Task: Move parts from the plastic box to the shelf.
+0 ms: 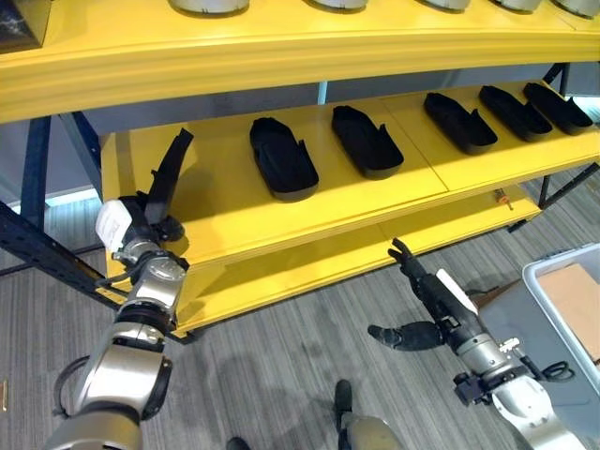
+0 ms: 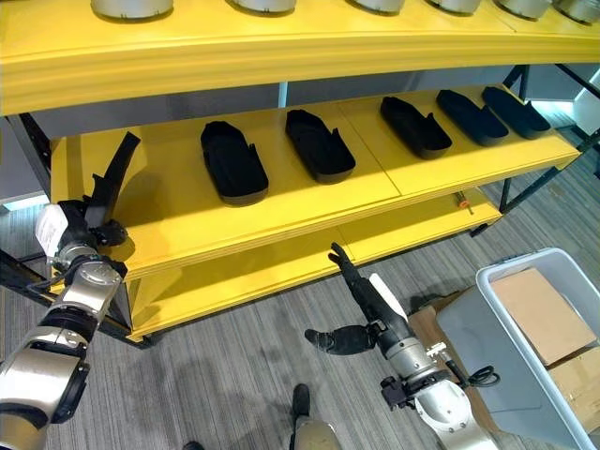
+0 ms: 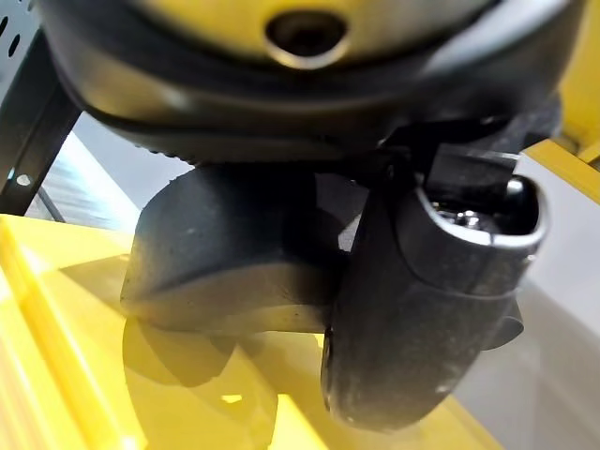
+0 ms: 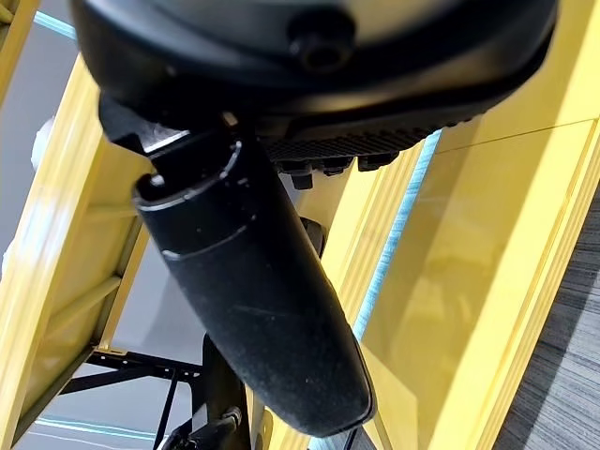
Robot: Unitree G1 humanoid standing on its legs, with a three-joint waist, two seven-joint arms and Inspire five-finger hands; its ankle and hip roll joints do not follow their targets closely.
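Black moulded part (image 1: 169, 173) in left hand (image 1: 141, 228), tilted

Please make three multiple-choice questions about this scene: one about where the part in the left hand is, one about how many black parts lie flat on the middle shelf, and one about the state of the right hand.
1. Where is the black part held by the left hand?
A. at the left end of the middle shelf
B. inside the plastic box
C. on the floor

2. How many black parts lie flat on the middle shelf?
A. two
B. five
C. eight

3. What is the state of the right hand?
A. shut on a part
B. open, holding nothing
C. pressing on the box

Answers:
1 A: the left hand holds the black part upright over the middle shelf.
2 B: five lie in a row.
3 B: the right hand has straight fingers above the floor, beside the plastic box.
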